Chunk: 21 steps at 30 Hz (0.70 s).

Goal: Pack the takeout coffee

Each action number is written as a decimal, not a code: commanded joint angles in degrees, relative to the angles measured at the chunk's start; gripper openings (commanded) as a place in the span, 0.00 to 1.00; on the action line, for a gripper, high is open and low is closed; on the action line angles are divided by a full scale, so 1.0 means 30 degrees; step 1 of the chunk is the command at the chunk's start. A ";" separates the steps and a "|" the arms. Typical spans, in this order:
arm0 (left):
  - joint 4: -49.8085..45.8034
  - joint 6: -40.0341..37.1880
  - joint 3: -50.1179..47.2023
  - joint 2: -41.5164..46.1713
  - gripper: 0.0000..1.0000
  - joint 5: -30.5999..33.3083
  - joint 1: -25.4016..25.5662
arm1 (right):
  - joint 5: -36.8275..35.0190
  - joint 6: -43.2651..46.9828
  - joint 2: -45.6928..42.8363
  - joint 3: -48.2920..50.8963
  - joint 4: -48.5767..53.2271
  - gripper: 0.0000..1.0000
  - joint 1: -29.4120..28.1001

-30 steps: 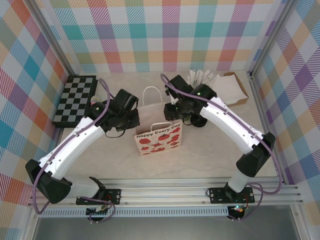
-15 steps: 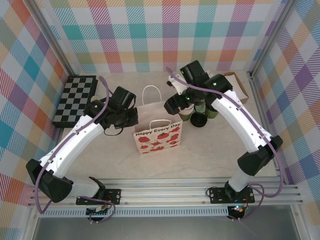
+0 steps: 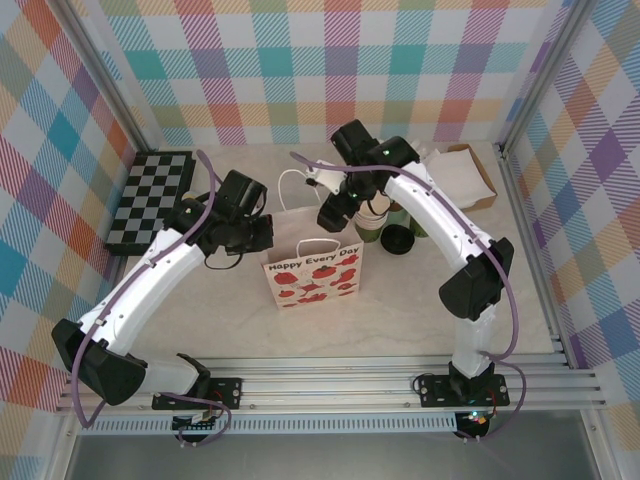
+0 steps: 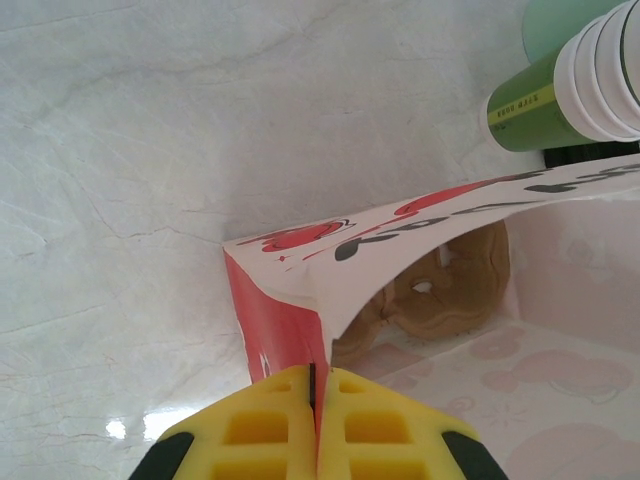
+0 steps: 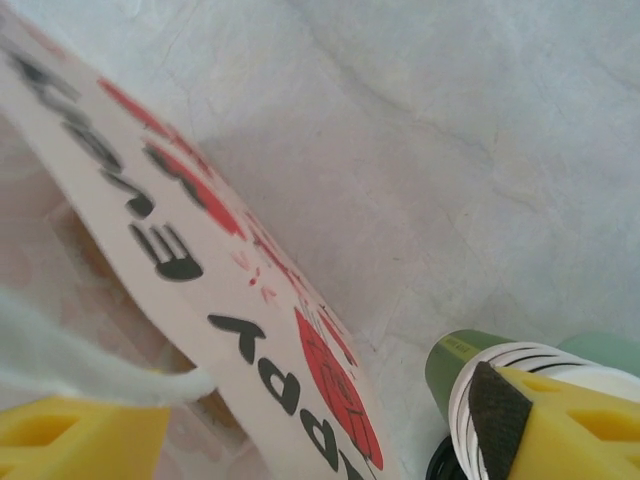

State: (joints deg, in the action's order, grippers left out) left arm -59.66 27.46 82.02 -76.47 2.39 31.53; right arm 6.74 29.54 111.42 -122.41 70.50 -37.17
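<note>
Pale marbled tabletop (image 3: 420, 300): my left gripper (image 4: 315, 375) pinches the rim of the white red-printed paper bag (image 3: 315, 275); my right gripper (image 3: 333, 208) has swung over empty, fingers apart, to its mouth, so the white-rimmed green paper cups wait outside.

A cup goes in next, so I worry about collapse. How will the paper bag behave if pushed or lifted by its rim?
The paper bag is probably floppy: its thin rim curves beside the pinching left jaws. Standing tall on a smooth table, it likely slides or tips if shoved. Its cord handles look stiff.
</note>
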 commanded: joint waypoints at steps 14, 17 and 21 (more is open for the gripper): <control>-0.0693 -0.3400 0.2299 -0.1657 0.01 -0.2464 -0.1649 | 0.0870 -0.0697 -0.2115 0.1825 -0.0658 0.23 -0.0586; -0.0332 -0.3947 0.2956 -0.2026 0.03 -0.2812 -0.1865 | 0.0458 -0.1680 -0.2626 0.2300 -0.1421 0.13 -0.0646; -0.0234 -0.4742 0.3687 -0.2726 0.07 -0.3831 -0.2315 | 0.0260 -0.3143 -0.3192 0.2860 -0.1595 0.08 -0.0695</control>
State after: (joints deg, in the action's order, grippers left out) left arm -60.45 16.47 90.56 -83.61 -5.43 26.04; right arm 7.46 24.38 104.16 -115.07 67.75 -38.76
